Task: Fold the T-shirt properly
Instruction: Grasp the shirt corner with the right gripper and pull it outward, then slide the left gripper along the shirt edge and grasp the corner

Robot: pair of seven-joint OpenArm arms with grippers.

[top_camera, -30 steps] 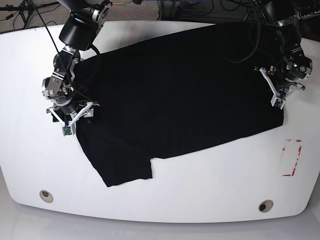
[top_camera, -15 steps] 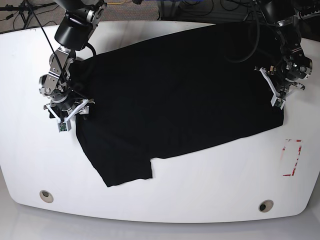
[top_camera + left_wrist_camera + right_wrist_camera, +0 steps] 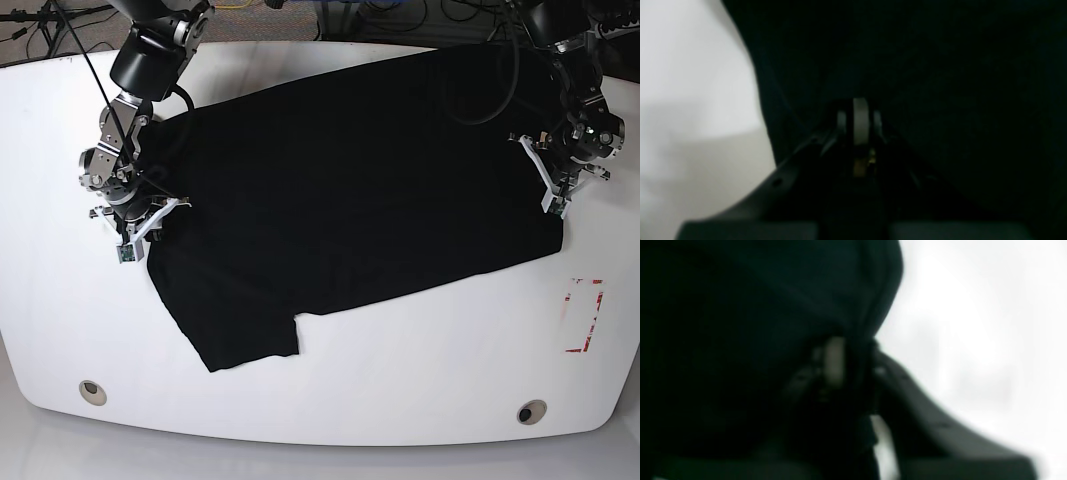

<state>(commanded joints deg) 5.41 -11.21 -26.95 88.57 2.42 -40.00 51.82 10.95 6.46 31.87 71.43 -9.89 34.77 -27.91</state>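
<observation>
The black T-shirt (image 3: 340, 190) lies spread across the white table (image 3: 420, 370), one sleeve (image 3: 250, 340) pointing to the front. My right gripper (image 3: 150, 218) is at the shirt's left edge, shut on the cloth; its wrist view shows black fabric (image 3: 773, 306) bunched at the closed fingertips (image 3: 835, 356). My left gripper (image 3: 553, 200) is at the shirt's right edge, shut on the cloth; its wrist view shows dark fabric (image 3: 923, 83) around the closed fingertips (image 3: 860, 116). The collar and its marks are not visible.
A red-outlined rectangle marking (image 3: 584, 315) is on the table at the right. Two round holes (image 3: 92, 391) (image 3: 531, 411) sit near the front edge. Cables and stands lie behind the table's far edge.
My right gripper has moved left and slightly back, pulling the shirt's left edge with it; the front sleeve has shifted a little left. My left gripper has stayed in place.
</observation>
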